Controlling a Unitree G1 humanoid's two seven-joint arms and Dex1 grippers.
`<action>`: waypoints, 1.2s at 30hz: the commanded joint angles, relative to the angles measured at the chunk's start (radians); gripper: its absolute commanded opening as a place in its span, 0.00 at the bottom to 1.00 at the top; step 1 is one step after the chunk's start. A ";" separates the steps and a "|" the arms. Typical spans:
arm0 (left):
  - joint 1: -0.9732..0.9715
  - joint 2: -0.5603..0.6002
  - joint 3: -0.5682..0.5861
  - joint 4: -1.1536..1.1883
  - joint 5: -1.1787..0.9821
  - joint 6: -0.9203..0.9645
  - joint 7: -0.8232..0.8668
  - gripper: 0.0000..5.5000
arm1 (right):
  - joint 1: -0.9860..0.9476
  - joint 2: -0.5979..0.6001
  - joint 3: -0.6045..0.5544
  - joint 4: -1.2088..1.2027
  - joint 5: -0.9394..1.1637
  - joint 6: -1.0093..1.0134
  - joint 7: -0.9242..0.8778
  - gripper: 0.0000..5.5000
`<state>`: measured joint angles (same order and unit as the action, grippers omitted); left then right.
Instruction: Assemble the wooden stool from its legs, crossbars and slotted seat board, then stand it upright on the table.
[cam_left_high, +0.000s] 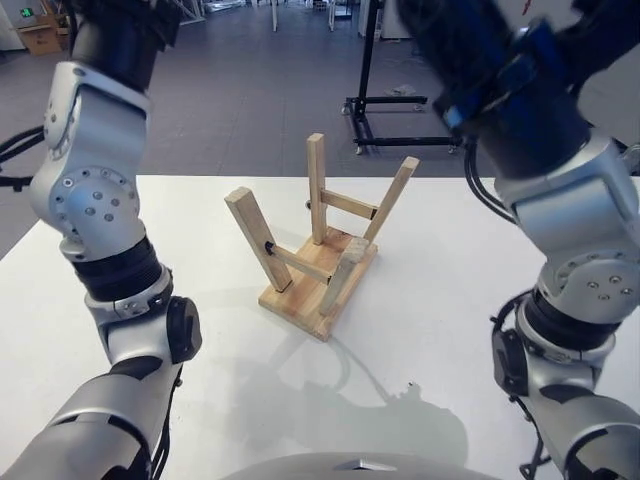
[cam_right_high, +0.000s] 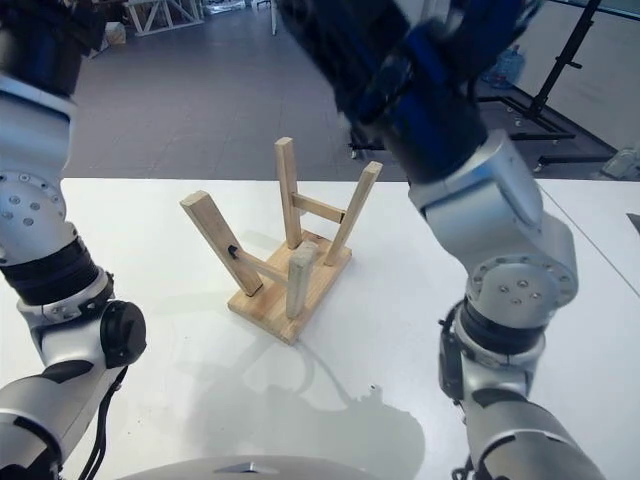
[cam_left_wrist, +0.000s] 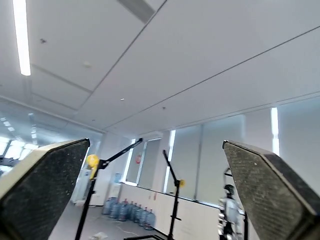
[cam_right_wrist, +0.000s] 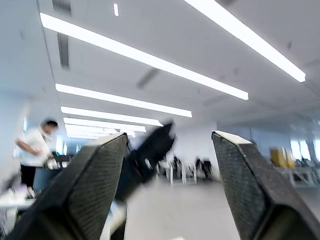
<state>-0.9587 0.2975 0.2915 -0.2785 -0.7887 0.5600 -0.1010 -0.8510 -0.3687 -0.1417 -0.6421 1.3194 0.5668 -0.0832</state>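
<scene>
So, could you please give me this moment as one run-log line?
stool: upside down on table, legs up | left gripper: open, raised, empty | right gripper: open, raised, empty | upright step: not done

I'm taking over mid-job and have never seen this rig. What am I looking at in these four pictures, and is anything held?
This is a two-armed humanoid robot. The two head pictures look forward and down, one per eye: the left arm and right arm rise at the sides over a white table. On it the stool rests upside down, seat board flat on the table, four legs pointing up with crossbars between them. The other two pictures come from cameras on the wrists, aimed up into the room, so ceiling lights show between two dark fingers. The left tool and right tool are both open and hold nothing.
</scene>
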 joint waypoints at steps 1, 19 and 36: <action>0.374 0.016 -0.290 0.075 0.145 0.058 -0.139 0.89 | 0.465 -0.083 0.289 0.012 -0.103 0.166 0.124 0.57; 0.439 -0.100 -0.284 0.065 0.195 0.068 -0.090 0.89 | 0.521 -0.058 0.211 0.079 -0.306 0.025 0.198 0.57; 0.406 0.097 0.097 0.088 0.233 0.022 0.160 0.89 | 0.734 -0.247 0.377 -0.077 -0.364 0.181 0.389 0.57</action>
<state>-0.5940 0.3817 0.3748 -0.2015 -0.5842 0.6010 0.0719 -0.1451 -0.5780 0.2486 -0.6671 0.9062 0.7235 0.2231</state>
